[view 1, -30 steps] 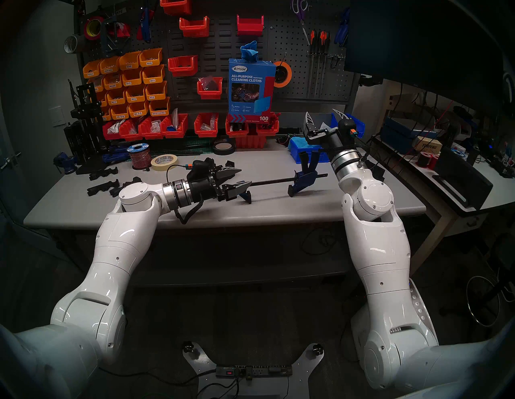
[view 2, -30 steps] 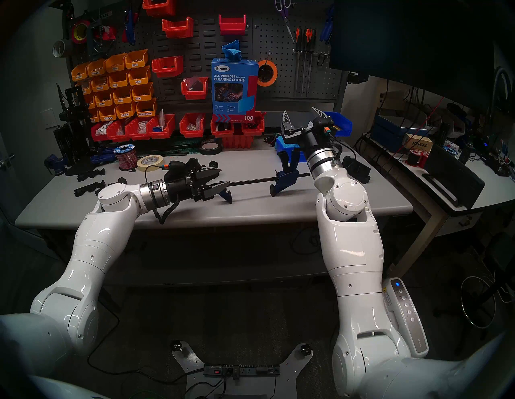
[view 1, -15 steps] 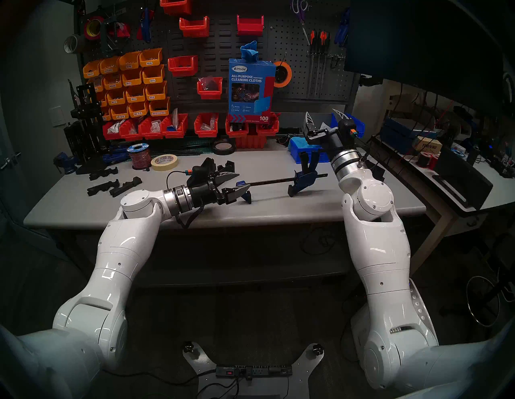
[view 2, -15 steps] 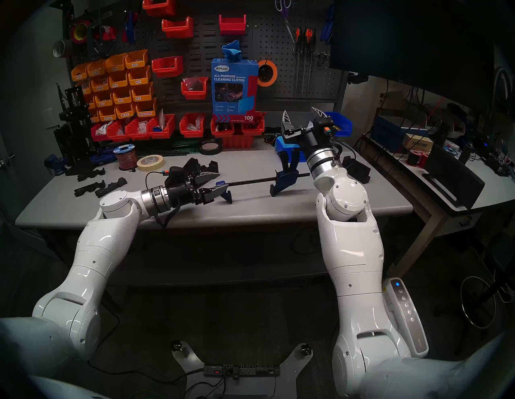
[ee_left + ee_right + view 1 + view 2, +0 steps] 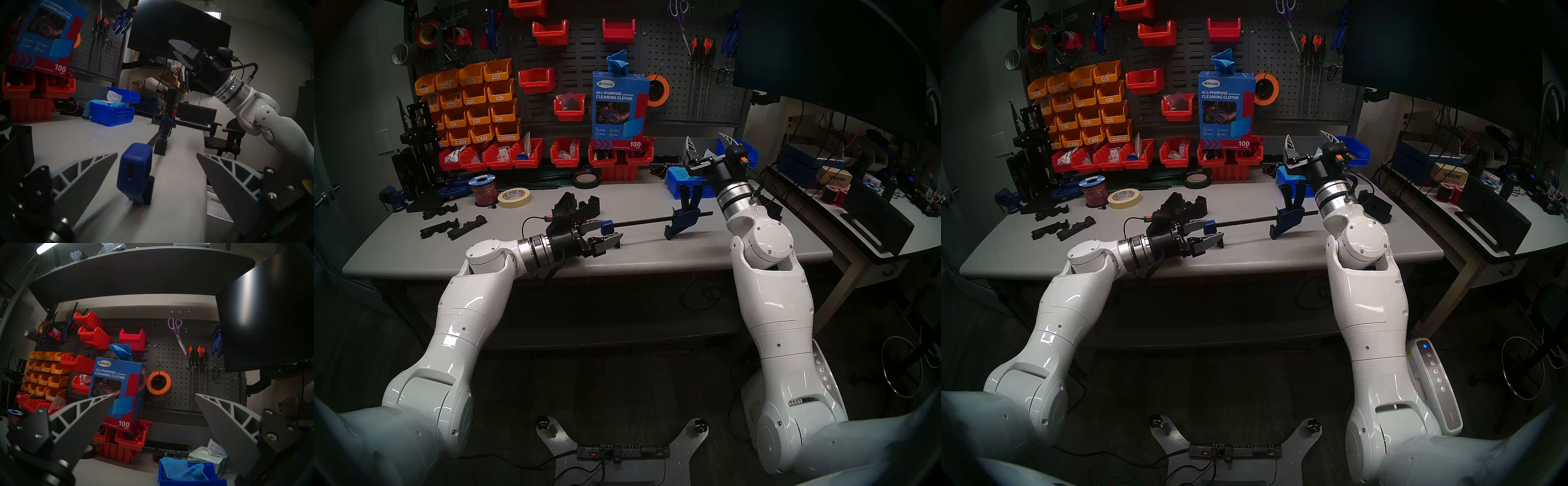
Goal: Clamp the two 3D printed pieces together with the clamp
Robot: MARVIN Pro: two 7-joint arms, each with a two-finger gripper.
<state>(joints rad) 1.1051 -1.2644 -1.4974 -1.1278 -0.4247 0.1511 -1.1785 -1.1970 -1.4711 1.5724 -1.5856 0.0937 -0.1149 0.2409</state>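
Observation:
The clamp [image 5: 653,221] lies across the middle of the grey table [image 5: 653,258], with its blue fixed jaw [image 5: 606,226] to the left and its blue sliding body with the black handle [image 5: 684,217] to the right. My left gripper [image 5: 611,230] is open, its fingers either side of the fixed jaw. In the left wrist view the jaw [image 5: 136,169] stands between the fingers [image 5: 85,174] without touching them. The two black 3D printed pieces [image 5: 566,204] [image 5: 590,206] sit side by side just behind the left gripper. My right gripper [image 5: 709,142] is open and empty, raised at the back right.
Flat wavy black prints [image 5: 449,228] lie at the left. A tape roll [image 5: 514,197] and a wire spool [image 5: 485,190] stand behind them. A blue bin with cloths [image 5: 683,181] and a lone black block [image 5: 772,208] are near the right arm. Red bins line the back.
My left gripper has moved down around the clamp's fixed jaw. The clamp and the right arm have not moved.

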